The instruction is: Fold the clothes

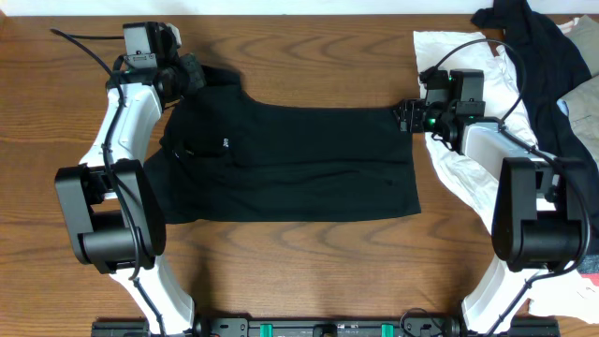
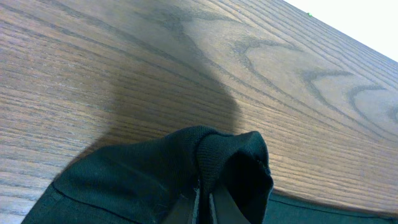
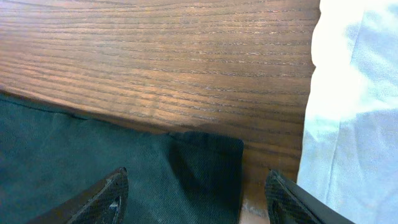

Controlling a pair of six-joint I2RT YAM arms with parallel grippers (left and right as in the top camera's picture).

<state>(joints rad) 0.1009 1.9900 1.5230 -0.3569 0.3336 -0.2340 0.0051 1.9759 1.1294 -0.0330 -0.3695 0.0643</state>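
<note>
jaws of your left gripper (image 2: 203, 210) pinch a sleeve of the polo shirt (image 1: 299, 159) lying flat on the table (image 1: 309, 56), those of your right gripper (image 3: 196, 190) gape over its hem corner, so a one-sided pull may bunch it.

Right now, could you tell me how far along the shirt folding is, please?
Done: the black polo shirt lies spread on the wooden table, logo up; no finished fold shows. In hand: the left gripper pinches a ribbed sleeve cuff, while the right gripper stands open around a hem corner. Left: all the folding itself.
</note>
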